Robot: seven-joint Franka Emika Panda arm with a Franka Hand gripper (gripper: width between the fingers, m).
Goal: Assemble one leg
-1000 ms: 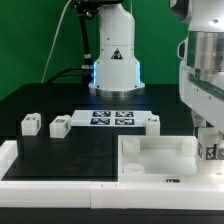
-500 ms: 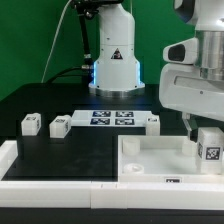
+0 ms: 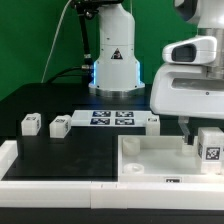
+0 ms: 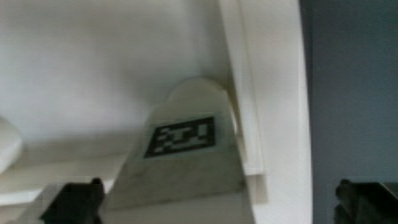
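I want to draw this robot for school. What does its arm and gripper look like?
The arm is big, smooth and white, made of rounded blocky shells, with a dark oval spot on its upper part. Its base behind is white too, with a black triangle sticker, a blue glowing ring and dark cables looping off it. The gripper has two black fingers.

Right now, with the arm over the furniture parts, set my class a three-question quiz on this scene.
1. True or false: the jaws are shut on the tagged leg.
2. How many legs show in the exterior view?
3. The tagged leg stands at the exterior view's: A left, B right, C centre.
Key: 1 false, the jaws stand open; 2 four, three loose legs plus the tagged one; 3 B.
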